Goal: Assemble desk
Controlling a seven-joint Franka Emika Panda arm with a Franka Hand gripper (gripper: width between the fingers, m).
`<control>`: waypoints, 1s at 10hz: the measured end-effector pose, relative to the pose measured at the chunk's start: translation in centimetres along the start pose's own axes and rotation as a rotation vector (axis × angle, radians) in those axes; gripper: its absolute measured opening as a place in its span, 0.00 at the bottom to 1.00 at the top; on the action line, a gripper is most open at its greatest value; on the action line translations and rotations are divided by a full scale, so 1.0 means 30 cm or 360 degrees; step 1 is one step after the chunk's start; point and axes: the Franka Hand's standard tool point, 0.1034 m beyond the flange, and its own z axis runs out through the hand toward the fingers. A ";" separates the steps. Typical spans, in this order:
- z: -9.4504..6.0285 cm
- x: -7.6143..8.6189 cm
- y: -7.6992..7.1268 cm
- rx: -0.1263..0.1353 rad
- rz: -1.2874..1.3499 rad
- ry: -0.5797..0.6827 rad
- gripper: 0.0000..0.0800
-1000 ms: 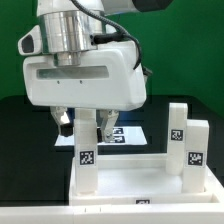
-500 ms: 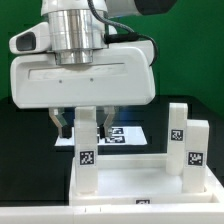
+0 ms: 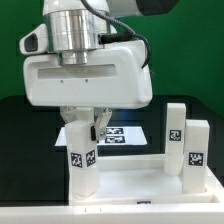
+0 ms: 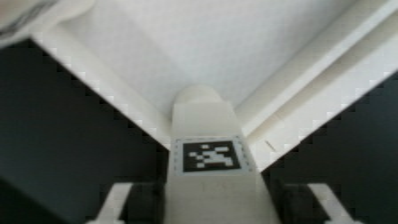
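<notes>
Gripping the upright leg (image 3: 82, 160) near its top, the tool (image 3: 88, 128) is closed on it at the tray top's (image 3: 135, 178) corner. Leg looks light, rigid, smooth (possibly slippery); hold flat faces squarely.

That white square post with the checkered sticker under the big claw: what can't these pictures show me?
- Exterior view: the white square leg hides the left finger, so contact there is unclear.
- Exterior view: the white tray-like desk top is cut off by the bottom edge.
- Wrist view: blurred; fingers are cropped.
</notes>
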 end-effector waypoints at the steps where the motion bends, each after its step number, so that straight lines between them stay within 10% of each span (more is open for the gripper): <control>1: -0.003 -0.003 -0.013 -0.0009 0.0322 -0.0021 0.36; 5: 0.013 0.004 -0.035 -0.0001 0.1220 -0.0089 0.36; 10: 0.018 -0.012 -0.035 -0.0018 0.0657 -0.0100 0.80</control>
